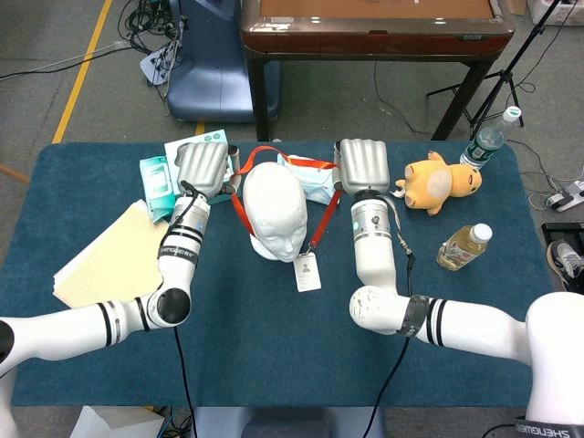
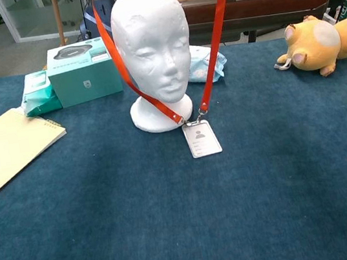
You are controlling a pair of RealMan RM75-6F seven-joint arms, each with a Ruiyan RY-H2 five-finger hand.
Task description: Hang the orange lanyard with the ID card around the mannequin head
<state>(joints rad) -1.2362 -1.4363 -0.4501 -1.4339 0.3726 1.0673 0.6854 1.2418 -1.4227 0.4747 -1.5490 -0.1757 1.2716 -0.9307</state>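
Observation:
A white foam mannequin head point(image 1: 276, 212) point(image 2: 153, 53) stands upright on the blue table. The orange lanyard point(image 1: 321, 223) point(image 2: 212, 45) is stretched open around it, its strap running down both sides of the face to a white ID card point(image 1: 307, 271) point(image 2: 201, 139) lying just in front of the base. My left hand point(image 1: 203, 167) grips the strap left of the head, and my right hand point(image 1: 362, 166) grips it on the right. The far part of the loop point(image 1: 274, 153) passes behind the crown. In the chest view both hands are cut off at the top edge.
A teal box point(image 2: 84, 71) and a wipes pack point(image 2: 36, 93) stand behind the head on the left, a yellow notepad point(image 1: 102, 266) further left. A blue packet point(image 2: 207, 62) lies behind the head. A yellow plush toy point(image 1: 439, 181) and a drink bottle point(image 1: 464, 246) sit on the right.

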